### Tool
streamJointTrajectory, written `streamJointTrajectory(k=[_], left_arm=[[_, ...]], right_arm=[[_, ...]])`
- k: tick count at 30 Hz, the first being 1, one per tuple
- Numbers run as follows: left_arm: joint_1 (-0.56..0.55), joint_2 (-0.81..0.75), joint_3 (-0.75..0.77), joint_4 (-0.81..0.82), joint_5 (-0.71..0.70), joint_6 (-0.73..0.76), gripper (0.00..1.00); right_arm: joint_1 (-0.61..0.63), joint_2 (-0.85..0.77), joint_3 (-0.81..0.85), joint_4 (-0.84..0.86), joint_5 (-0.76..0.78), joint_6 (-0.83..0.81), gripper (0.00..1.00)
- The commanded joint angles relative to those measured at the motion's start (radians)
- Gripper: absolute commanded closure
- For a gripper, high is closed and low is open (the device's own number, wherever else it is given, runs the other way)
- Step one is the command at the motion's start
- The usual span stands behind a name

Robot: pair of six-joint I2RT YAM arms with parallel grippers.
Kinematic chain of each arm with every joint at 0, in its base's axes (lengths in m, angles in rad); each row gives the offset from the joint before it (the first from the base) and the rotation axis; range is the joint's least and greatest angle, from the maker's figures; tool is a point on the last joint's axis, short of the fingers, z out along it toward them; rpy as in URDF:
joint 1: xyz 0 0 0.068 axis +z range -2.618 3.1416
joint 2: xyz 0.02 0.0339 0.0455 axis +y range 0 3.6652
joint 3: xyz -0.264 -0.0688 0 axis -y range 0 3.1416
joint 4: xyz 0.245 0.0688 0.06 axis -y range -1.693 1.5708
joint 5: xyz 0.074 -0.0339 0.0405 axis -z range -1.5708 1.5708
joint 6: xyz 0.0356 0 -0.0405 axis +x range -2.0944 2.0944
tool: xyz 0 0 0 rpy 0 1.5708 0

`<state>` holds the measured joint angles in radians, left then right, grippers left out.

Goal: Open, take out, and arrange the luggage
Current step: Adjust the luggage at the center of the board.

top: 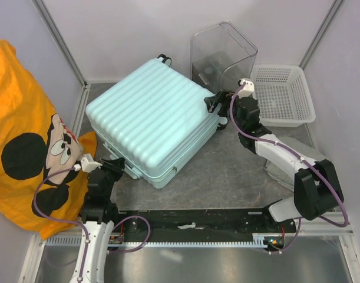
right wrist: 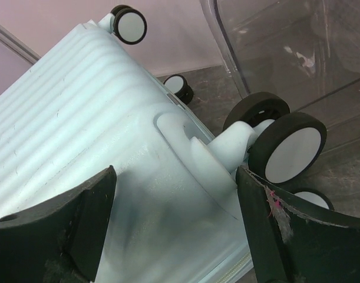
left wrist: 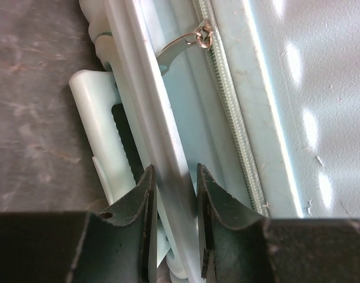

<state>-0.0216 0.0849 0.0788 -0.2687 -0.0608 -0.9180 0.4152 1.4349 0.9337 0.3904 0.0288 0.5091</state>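
The mint ribbed luggage (top: 153, 118) lies flat and closed in the middle of the table, its wheels towards the back. My left gripper (top: 115, 166) is at its near-left edge; in the left wrist view (left wrist: 175, 183) its fingers are closed on a pale handle bar (left wrist: 144, 100) along the luggage's side. A metal zipper pull (left wrist: 202, 36) hangs by the zipper seam. My right gripper (top: 218, 109) is at the luggage's right back corner. In the right wrist view (right wrist: 177, 177) it is open wide, astride that corner beside a black-and-white wheel (right wrist: 289, 147).
A clear plastic box (top: 224, 56) stands behind the luggage's right corner, close to the wheel. A white mesh basket (top: 283, 94) sits at the back right. A big orange Mickey Mouse bag (top: 26, 130) fills the left side. Walls and frame posts enclose the table.
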Motion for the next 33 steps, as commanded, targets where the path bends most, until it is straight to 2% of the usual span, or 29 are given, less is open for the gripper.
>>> streamJointTrajectory(k=[1, 5, 12, 20, 28, 33], left_arm=[[-0.017, -0.162, 0.053, -0.165, -0.006, 0.038, 0.98], [-0.017, -0.162, 0.065, -0.181, -0.043, 0.050, 0.98], [-0.017, -0.163, 0.041, -0.185, -0.019, 0.038, 0.99], [-0.017, -0.162, -0.007, -0.092, 0.056, 0.090, 0.98], [-0.018, -0.140, -0.033, -0.011, 0.171, 0.177, 0.99], [-0.018, -0.109, -0.024, 0.014, 0.220, 0.234, 0.98]], right_arm=[[0.151, 0.076, 0.001, -0.050, -0.176, 0.055, 0.14], [0.209, 0.113, 0.017, -0.032, -0.167, 0.063, 0.15], [0.292, 0.202, 0.100, -0.018, -0.155, 0.057, 0.14], [0.297, 0.326, 0.240, -0.036, -0.136, 0.026, 0.13], [0.293, 0.352, 0.317, -0.080, 0.032, -0.020, 0.07], [0.280, 0.305, 0.307, -0.130, 0.132, -0.046, 0.04]])
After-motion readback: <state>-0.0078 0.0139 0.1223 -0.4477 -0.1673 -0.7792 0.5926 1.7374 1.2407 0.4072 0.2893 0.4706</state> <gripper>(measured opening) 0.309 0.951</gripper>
